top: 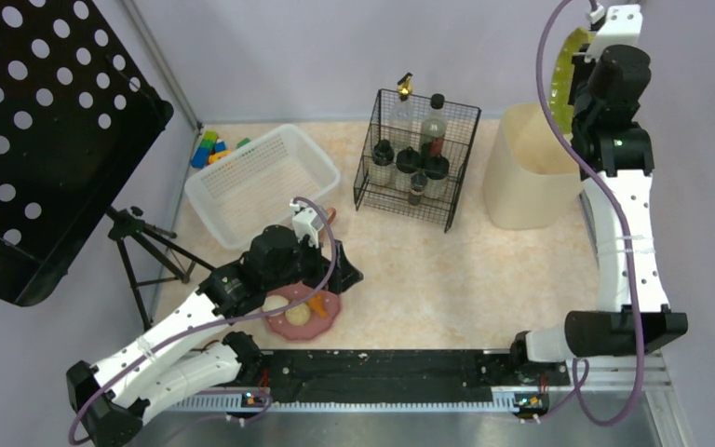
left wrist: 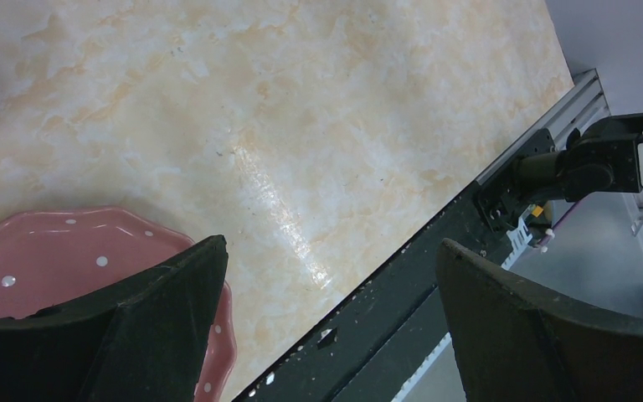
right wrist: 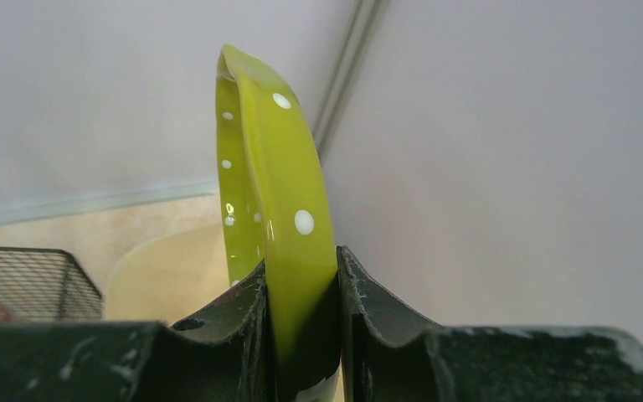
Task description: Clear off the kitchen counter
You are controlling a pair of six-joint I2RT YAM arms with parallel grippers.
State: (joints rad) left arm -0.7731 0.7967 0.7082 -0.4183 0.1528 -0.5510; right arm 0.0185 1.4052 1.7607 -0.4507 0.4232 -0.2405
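The beige-pink marbled kitchen counter [top: 447,279] fills the middle. A pink dotted plate [top: 328,318] with food pieces lies near the front edge, under my left arm; its rim also shows in the left wrist view [left wrist: 67,251]. My left gripper [top: 340,275] is open and empty just right of the plate, well above the counter [left wrist: 301,126]. My right gripper [top: 585,74] is raised at the back right, shut on a yellow-green dotted plate [top: 566,70] held on edge above a beige bin [top: 521,182]. The plate stands between the fingers in the right wrist view [right wrist: 289,209].
A white plastic basket [top: 261,182] stands at the back left with coloured blocks [top: 212,149] behind it. A black wire rack [top: 419,158] holds several bottles at the back middle. A black perforated panel on a tripod [top: 42,140] stands left of the counter. A black rail [top: 382,372] edges the front.
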